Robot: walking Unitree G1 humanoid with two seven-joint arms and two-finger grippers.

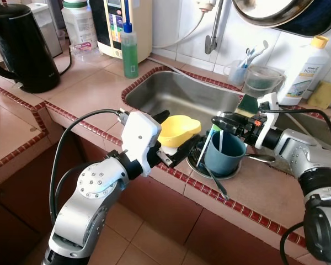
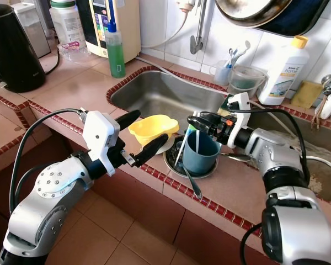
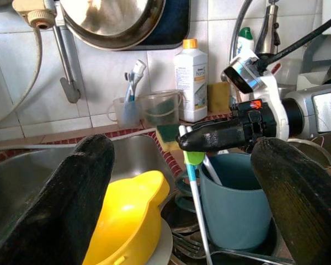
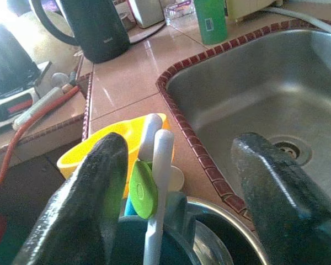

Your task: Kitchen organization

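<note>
Terracotta-tiled surface (image 1: 88,94) w/ stainless steel sink (image 1: 182,94) is carrying a black electric kettle (image 1: 19,47) far left. Left tool (image 1: 174,135), fingers spread, is flanking the yellow plastic bowl (image 1: 178,130) on the near sink edge. Right tool (image 2: 201,122), spread, is hovering over the blue-grey plastic cup (image 2: 199,154), just right of bowl. White-green joined chopsticks are straddling the cup's rim.

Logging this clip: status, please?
Left gripper open around yellow plastic bowl. Right gripper open above blue-grey cup of utensils. Nothing gripped yet.
</note>
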